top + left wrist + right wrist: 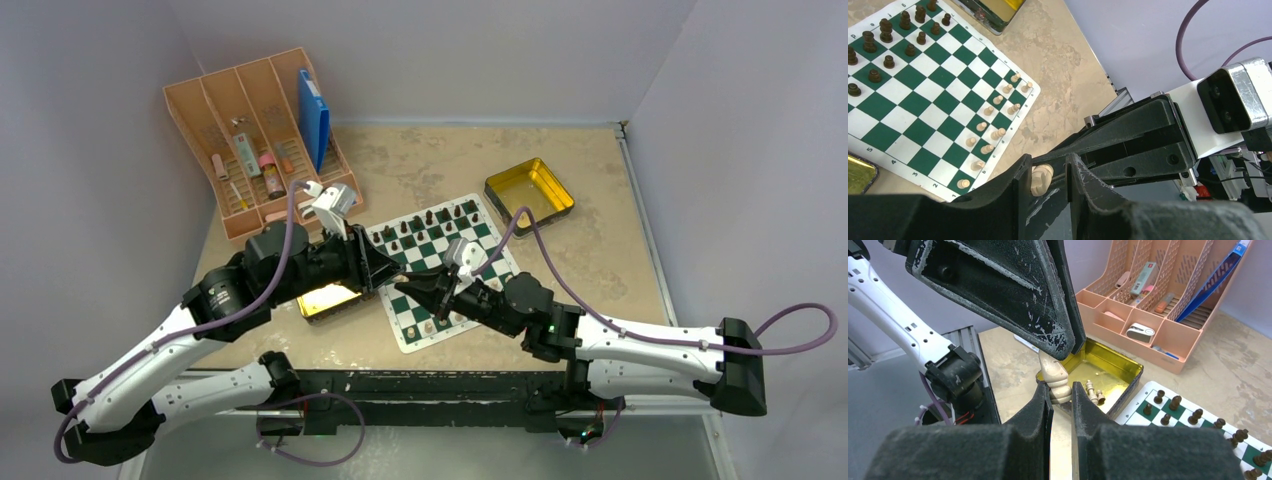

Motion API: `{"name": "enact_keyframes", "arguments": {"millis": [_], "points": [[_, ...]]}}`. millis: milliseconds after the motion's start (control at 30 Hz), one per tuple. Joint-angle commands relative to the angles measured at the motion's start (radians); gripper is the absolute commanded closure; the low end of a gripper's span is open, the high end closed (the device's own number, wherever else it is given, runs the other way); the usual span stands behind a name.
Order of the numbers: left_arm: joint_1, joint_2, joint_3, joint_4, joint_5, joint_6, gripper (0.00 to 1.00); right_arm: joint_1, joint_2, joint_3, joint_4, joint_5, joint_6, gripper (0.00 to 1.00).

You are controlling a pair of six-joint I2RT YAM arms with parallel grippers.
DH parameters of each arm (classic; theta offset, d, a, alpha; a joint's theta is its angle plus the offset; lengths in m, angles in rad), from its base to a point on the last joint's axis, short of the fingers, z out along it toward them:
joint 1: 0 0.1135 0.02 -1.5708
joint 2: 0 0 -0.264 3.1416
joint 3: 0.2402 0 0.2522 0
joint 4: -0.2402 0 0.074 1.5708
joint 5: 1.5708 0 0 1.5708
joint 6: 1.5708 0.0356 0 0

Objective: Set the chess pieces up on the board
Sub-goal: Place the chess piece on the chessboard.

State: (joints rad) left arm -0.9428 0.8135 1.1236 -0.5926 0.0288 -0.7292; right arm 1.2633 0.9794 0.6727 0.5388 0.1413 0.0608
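Note:
A tan chess piece (1055, 375) hangs in the air between both grippers, over the left part of the green-and-white board (425, 250). My right gripper (1060, 388) is shut on its base. My left gripper (1048, 162) is open around its top; the piece (1040, 180) touches one finger and a gap shows to the other. In the top view the two grippers meet tip to tip, left (393, 275) and right (408, 290). Several tan pieces (993, 135) stand along the board's near rows and dark pieces (885, 30) along its far rows.
A gold tin (1128, 375) lies just beyond the grippers with two small tan pieces (1093, 390) in it. A second gold tin (530, 195) sits at the back right. A pink organizer (260, 140) with small items stands at the back left.

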Motion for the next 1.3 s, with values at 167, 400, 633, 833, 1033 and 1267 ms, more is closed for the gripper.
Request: {"name": "enact_keyframes", "arguments": {"millis": [167, 400, 633, 833, 1033, 1267], "points": [[-0.001, -0.023, -0.015, -0.011, -0.008, -0.05, 0.7, 0.003, -0.032, 0.047, 0.03, 0.06, 0.021, 1.0], [-0.001, -0.016, 0.002, -0.041, -0.046, -0.047, 0.62, 0.003, -0.019, 0.047, 0.03, 0.049, 0.027, 1.0], [-0.001, -0.032, -0.02, -0.009, -0.036, -0.048, 0.68, 0.004, -0.017, 0.041, 0.065, 0.035, 0.03, 1.0], [-0.002, -0.049, -0.042, 0.069, 0.013, -0.036, 0.83, 0.003, -0.021, 0.029, 0.065, 0.048, 0.037, 1.0], [-0.002, -0.036, -0.045, 0.081, 0.046, -0.017, 1.0, 0.003, -0.043, 0.016, 0.045, 0.069, 0.042, 0.91], [-0.001, 0.017, -0.026, 0.079, 0.025, 0.116, 1.0, 0.003, -0.123, -0.019, 0.032, 0.053, 0.115, 0.32]]}}
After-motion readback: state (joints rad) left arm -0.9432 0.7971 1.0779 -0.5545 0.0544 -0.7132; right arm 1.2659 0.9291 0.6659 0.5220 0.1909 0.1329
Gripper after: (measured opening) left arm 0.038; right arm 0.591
